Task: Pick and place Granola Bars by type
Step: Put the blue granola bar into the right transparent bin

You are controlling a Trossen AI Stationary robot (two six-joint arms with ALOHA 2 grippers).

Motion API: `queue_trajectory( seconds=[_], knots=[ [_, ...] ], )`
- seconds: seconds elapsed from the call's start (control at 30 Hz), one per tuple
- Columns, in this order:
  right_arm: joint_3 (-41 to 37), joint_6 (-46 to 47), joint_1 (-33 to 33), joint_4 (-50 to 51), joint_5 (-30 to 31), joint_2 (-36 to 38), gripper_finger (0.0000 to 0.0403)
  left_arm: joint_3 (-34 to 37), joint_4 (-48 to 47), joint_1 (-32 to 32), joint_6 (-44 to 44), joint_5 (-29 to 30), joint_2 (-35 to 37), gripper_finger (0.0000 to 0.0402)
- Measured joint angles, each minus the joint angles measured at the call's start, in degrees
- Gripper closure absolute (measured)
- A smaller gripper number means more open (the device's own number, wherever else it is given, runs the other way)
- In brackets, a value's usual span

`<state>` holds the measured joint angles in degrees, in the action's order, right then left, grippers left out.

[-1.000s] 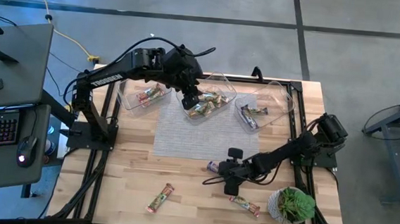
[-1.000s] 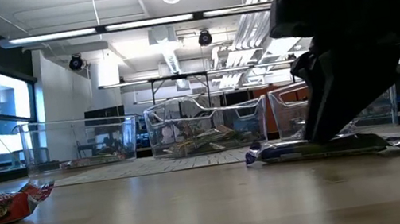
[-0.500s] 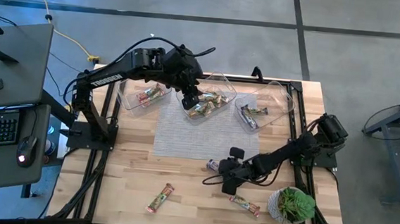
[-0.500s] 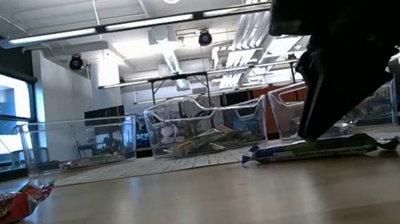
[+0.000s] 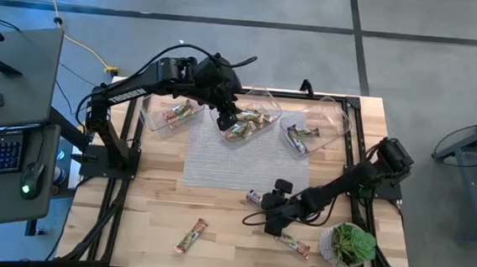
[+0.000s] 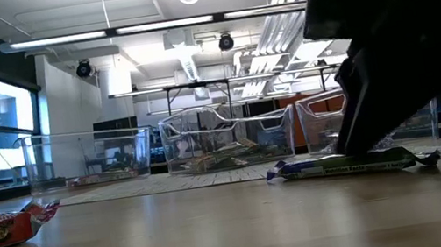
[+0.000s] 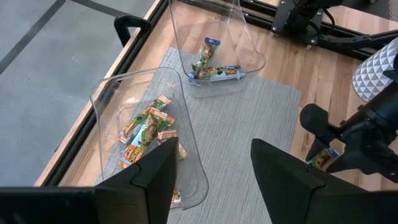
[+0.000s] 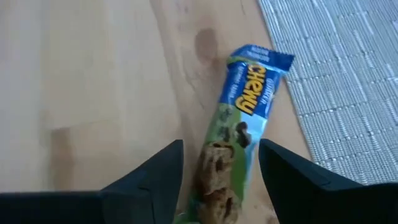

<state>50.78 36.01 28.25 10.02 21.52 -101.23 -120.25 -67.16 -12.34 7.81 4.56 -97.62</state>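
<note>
On the wooden tabletop (image 5: 148, 220), just off the near edge of the grey mat (image 5: 236, 163), we see the right hand (image 8: 219, 177) lowered over a blue-wrapped granola bar (image 8: 239, 134), its fingers spread on either side of the bar's near end and not yet pinching it. Compared with a second ago, this arm has slid slightly toward the bar and the bar has shifted a little on the wood, so we judge the grasp is being lined up, not completed.

The left hand (image 7: 211, 177) hangs with fingers apart above the middle clear tub (image 7: 118, 93), which holds several green-and-tan bars (image 7: 146, 134); it has not moved. The far tub (image 7: 245, 53) holds two blue-wrapped bars (image 7: 214, 68), the likely home for the bar being approached.

Two more bars lie loose: a red-orange one (image 5: 190, 235) near the front left, and another (image 5: 293, 246) beside a potted plant (image 5: 349, 244).

In the low view the right fingertips show as a dark shape at the bar. We cannot tell whether the fingers touch the wrapper. The third tub's contents are wrapped bars.
</note>
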Motion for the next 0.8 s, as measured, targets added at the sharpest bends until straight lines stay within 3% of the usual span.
queue_trajectory(
  seconds=[0.43, 0.8],
  knots=[
    [0.0, 0.4, 0.1, -0.3, 0.8, -2.6, 0.0211, 0.0, 0.1, 0.0, 0.0, 0.0, 0.0, 0.0204],
    [0.1, -1.8, -0.1, 1.1, 0.6, -2.3, 0.0311, 0.0, 0.1, 0.0, 0.0, 0.0, 0.0, 0.0204]
  ],
)
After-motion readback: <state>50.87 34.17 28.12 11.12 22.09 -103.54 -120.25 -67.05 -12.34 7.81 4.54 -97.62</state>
